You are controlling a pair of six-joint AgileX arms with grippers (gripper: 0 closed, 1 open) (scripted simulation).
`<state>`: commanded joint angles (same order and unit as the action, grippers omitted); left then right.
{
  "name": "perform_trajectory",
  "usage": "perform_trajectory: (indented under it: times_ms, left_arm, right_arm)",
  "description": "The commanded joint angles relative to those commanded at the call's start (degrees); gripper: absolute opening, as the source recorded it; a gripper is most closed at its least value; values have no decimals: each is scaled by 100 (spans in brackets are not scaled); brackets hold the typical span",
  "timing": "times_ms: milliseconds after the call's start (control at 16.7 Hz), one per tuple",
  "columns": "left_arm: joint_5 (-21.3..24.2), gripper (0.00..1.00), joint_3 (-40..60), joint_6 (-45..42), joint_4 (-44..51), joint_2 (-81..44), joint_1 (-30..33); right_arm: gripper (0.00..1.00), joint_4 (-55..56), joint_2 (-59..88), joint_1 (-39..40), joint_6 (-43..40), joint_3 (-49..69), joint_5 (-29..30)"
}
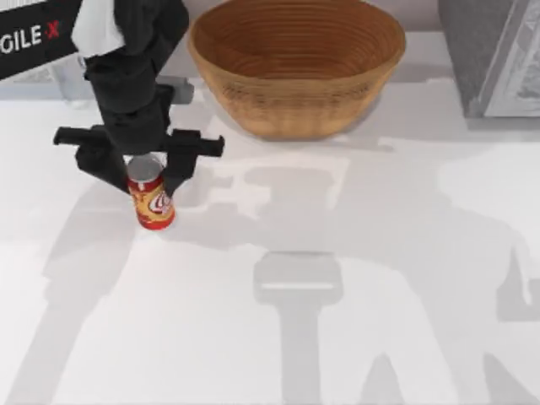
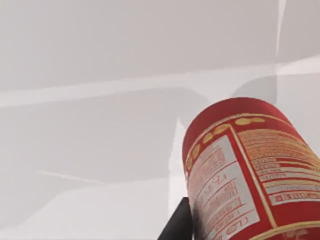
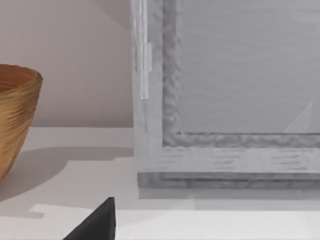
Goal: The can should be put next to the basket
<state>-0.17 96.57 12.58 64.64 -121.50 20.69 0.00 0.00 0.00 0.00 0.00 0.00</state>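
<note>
The can (image 1: 152, 198), red and orange-yellow with a silver top and a white logo, stands upright at the table's left, in front of and to the left of the basket. My left gripper (image 1: 143, 171) comes down over it, shut on the can's upper part, one black finger on each side. In the left wrist view the can (image 2: 250, 170) looms close with its printed label, and one dark finger (image 2: 177, 225) lies against it. The basket (image 1: 295, 67), a large light-brown woven bowl, sits at the back middle; its side (image 3: 15, 115) also appears in the right wrist view. My right gripper (image 3: 95, 225) is parked off to the front right, out of the top view.
A tall grey box (image 1: 494, 55) stands at the back right corner, its wall (image 3: 225, 100) close in the right wrist view. The black part with white letters (image 1: 29, 38) at the back left is my left arm. White tabletop (image 1: 337, 295) spreads across the front and right.
</note>
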Motion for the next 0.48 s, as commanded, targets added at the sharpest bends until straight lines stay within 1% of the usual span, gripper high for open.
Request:
perform_trajectory:
  times_ms: [120,240,360,480]
  left_arm:
    - [23,0,103,730,76,-40,395]
    - [34,0,224,1231,140,-94,701]
    - [36,0,321,1519,199,-159,892]
    - [35,0,347,1584,216,-181,938]
  right_arm:
    - [100,0,0,0,0,0,0]
    - [100,0,0,0,0,0,0]
    - [100,0,0,0,0,0,0]
    - [100,0,0,0,0,0,0]
